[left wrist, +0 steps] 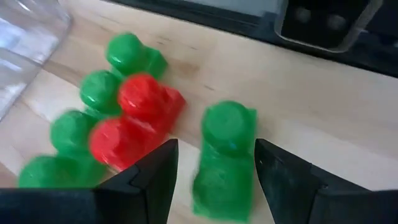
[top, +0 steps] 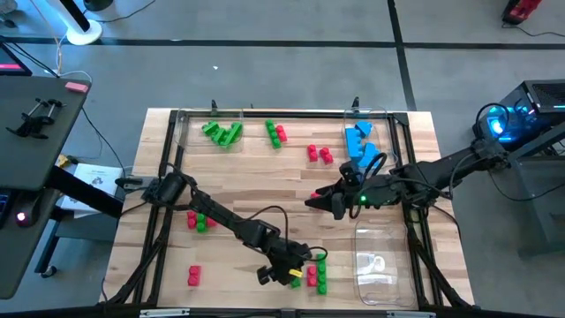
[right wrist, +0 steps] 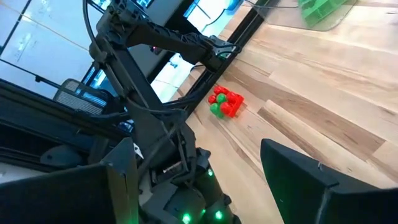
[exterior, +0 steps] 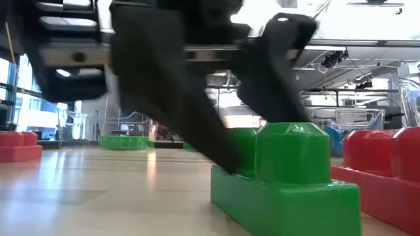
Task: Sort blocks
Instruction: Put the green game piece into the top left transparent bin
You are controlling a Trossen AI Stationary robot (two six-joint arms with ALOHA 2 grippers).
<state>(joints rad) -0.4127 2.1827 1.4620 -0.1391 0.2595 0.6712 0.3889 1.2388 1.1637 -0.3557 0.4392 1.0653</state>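
My left gripper [top: 281, 272] is open near the table's front edge, low over the wood. Its two fingers stand on either side of a green block [left wrist: 225, 158] that lies flat on the table; the low view shows this block [exterior: 289, 177] close up. Just beside it lies a cluster of red and green blocks [left wrist: 124, 118], which also shows in the high view [top: 315, 274]. My right gripper [top: 316, 201] is open and empty above the middle of the table, and its wrist view [right wrist: 199, 149] shows nothing between its fingers. My left gripper has its fingers [left wrist: 158, 171] along the two long sides of the green block [left wrist: 205, 180], coming from above at a slant. The block lies on the table. I cannot tell whether the fingers touch it.
A clear tray with green blocks [top: 221, 131] stands at the far left and one with blue blocks [top: 360, 140] at the far right. Another clear tray [top: 380, 265] stands at the near right. Loose blocks lie at the back [top: 275, 132], [top: 320, 153], the left [top: 196, 221] and the front left [top: 194, 276].
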